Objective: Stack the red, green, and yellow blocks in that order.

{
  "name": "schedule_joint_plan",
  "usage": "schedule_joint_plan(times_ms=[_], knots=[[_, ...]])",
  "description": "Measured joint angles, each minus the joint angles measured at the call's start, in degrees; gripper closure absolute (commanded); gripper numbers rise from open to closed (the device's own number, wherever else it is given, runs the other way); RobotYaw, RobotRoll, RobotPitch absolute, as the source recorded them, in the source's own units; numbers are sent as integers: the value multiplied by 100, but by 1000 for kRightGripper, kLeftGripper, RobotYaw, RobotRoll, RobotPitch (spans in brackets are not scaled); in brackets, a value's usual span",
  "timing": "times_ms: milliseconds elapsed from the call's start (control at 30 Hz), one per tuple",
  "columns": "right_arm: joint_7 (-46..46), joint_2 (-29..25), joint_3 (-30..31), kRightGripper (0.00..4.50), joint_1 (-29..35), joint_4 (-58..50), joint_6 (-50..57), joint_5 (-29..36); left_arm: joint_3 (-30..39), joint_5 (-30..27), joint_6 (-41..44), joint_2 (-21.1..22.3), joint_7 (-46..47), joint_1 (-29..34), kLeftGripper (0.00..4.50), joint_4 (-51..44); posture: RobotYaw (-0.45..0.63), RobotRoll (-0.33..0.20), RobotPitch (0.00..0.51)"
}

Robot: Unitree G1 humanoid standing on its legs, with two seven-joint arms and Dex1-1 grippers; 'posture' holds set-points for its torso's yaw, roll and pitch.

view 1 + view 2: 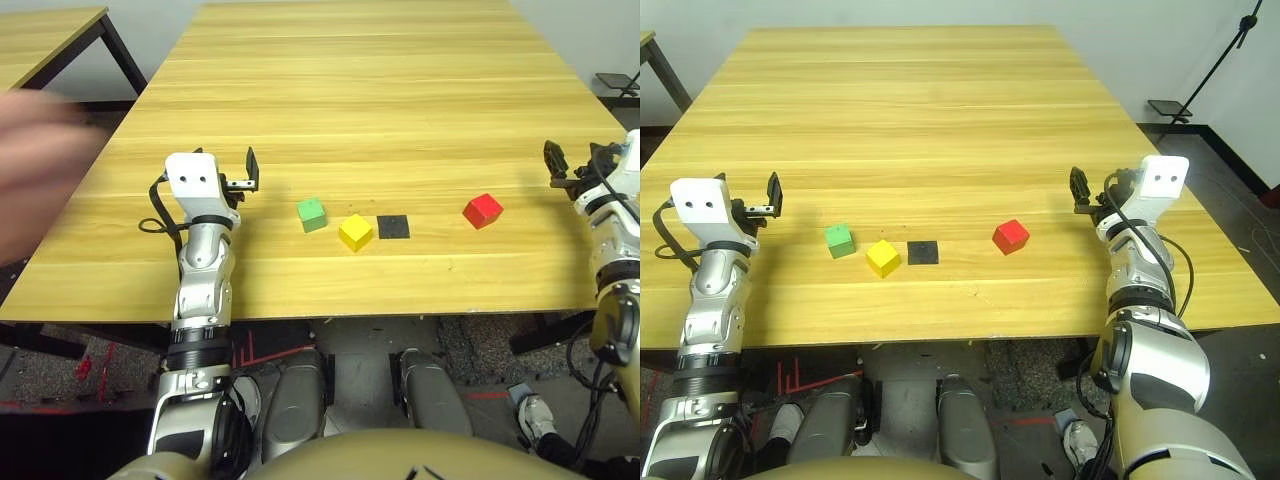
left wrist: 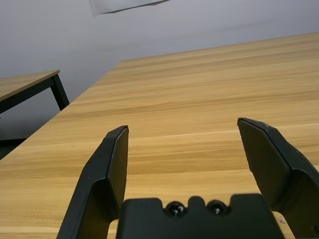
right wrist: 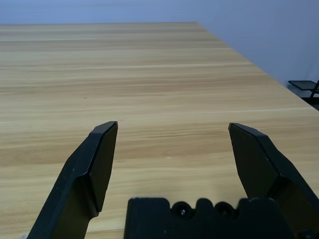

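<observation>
Table (image 1: 330, 100): wood-look top, pale lengthwise grain, smooth, soft satin sheen. Red block (image 1: 482, 211), green block (image 1: 312, 215), yellow block (image 1: 355, 232): smooth, plain faces, mostly matt. Square patch (image 1: 393, 227): flat, matt black. Left pincer (image 2: 183, 124), right pincer (image 3: 173, 124): black, hard plastic or coated metal, slight gloss along edges. Forearms (image 1: 715, 305): silver, metallic-looking, glossy; wrist covers (image 1: 1162, 176) smooth white, plastic-looking. Wall (image 1: 910, 12): smooth, matt.

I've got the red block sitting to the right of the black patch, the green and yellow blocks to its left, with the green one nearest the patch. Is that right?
Not quite: the yellow block is nearest the black patch, with the green block farther left. The left eye view shows this.
</observation>
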Motion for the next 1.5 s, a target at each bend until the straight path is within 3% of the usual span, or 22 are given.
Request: schedule_joint_plan(times_ms=[167,300,433,567,767,900,1167,1500], knots=[[40,-137,1,0,-1,44,93,-12,15,-57,1,-59,21,117,50,-22,173,-132,85],[649,-349,61,0,-316,36,515,-5,28,-507,386,-40,-294,302,50,-649,158,-134,96],[2368,-538,655,0,-830,-227,1408,-192,-77,-1590,1105,440,-1470,-8,50,-1458,184,-165,76],[4244,-726,1681,0,-1046,-530,1807,-737,-578,-2368,1735,1464,-3159,-141,50,-2093,202,-184,69],[5837,-996,2851,0,-1375,-498,1381,-1670,-1148,-2708,2352,2066,-4338,-67,50,-2231,223,-205,58],[5989,-982,3396,0,-1779,-275,632,-2281,-1398,-2630,2368,2073,-4553,-214,50,-2217,259,-202,50],[5658,-524,3785,0,-2160,82,-174,-2862,-1547,-2458,2380,1945,-4485,-227,50,-2239,305,-194,44],[5433,-282,4223,0,-2337,283,-715,-3472,-1459,-2448,2552,2006,-4221,237,50,-2662,379,-197,60]])
